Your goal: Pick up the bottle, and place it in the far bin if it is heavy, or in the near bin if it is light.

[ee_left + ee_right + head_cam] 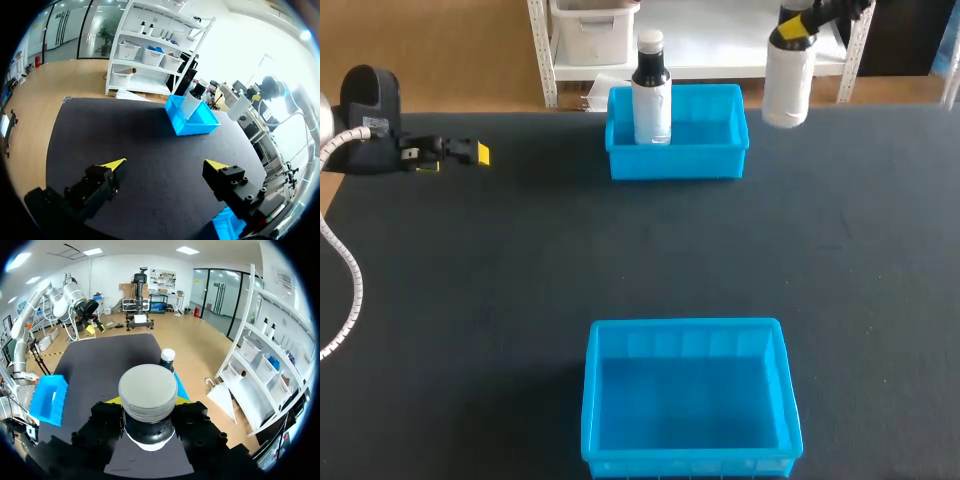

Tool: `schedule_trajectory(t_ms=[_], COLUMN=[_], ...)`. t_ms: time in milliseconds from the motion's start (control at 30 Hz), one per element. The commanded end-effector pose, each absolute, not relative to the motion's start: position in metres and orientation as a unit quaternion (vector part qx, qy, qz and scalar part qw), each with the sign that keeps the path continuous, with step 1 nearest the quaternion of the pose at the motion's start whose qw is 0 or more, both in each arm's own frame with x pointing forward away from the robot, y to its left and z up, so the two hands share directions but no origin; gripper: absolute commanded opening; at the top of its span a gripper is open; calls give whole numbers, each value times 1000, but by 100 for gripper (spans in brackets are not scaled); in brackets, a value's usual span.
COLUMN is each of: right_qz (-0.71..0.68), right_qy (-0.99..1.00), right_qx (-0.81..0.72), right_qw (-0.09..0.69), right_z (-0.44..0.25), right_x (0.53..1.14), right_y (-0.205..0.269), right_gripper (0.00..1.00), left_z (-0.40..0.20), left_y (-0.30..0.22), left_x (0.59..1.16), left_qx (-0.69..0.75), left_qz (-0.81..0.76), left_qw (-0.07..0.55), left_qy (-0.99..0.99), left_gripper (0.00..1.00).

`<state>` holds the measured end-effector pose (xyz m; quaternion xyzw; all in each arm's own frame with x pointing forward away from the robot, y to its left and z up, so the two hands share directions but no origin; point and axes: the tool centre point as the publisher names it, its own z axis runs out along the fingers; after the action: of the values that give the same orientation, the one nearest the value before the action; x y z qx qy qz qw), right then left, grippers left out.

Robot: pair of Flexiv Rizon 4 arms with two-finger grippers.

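My right hand (796,26) grips the white plastic bottle (787,82) below its cap, raised just right of the far blue plastic bin (675,162), in which a dark-necked, white-capped bottle (651,95) stands upright. My left hand (166,164), well left of that bin, is spread open.

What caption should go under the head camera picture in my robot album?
Right jaws hold a white bottle up near the far bin, where a second bottle stands.
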<state>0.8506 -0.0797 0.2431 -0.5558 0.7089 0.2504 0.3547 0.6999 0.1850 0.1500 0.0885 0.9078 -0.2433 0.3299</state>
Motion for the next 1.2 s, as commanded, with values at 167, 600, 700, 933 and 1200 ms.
schedule_trajectory(t_ms=[167,600,700,933,1200], right_qz=[266,290,295,309,326], right_qy=[708,691,686,679,674], right_qx=[-561,-572,-577,-584,-585], right_qw=[337,334,331,320,312], right_z=[235,224,220,209,194], right_x=[906,943,947,951,950], right_y=[-63,-22,-13,4,17], right_gripper=[0,0,0,0,0], left_z=[150,150,150,150,150], left_y=[185,185,185,185,185], left_x=[700,700,700,700,700], left_qx=[88,88,88,88,88], left_qz=[-243,-243,-243,-243,-243], left_qw=[330,330,330,330,330], left_qy=[908,908,908,908,908], left_gripper=[100,100,100,100,100])
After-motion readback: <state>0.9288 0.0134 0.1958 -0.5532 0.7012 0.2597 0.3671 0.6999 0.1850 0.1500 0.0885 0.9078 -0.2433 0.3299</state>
